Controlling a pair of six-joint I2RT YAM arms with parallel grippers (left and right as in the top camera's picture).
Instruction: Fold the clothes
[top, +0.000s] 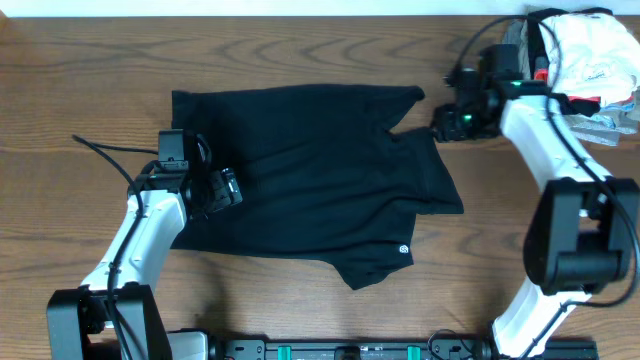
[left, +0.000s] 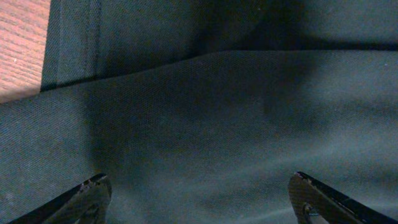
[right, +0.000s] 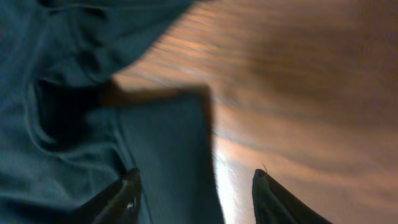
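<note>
Left wrist view showed my left jaws spread, the black T-shirt (left: 205, 124) beneath them; my right jaws, closing, straddled its edge on the counter (right: 311, 93).

Black T-shirt (top: 310, 170) (white logo) lies partly folded.

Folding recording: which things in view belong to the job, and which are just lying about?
Job: plain black short-sleeved T-shirt spread on the brown wooden table; left gripper and right gripper, the left open, the right closing.
Lying about: heap of white, grey, red and black garments at the far right corner.
</note>
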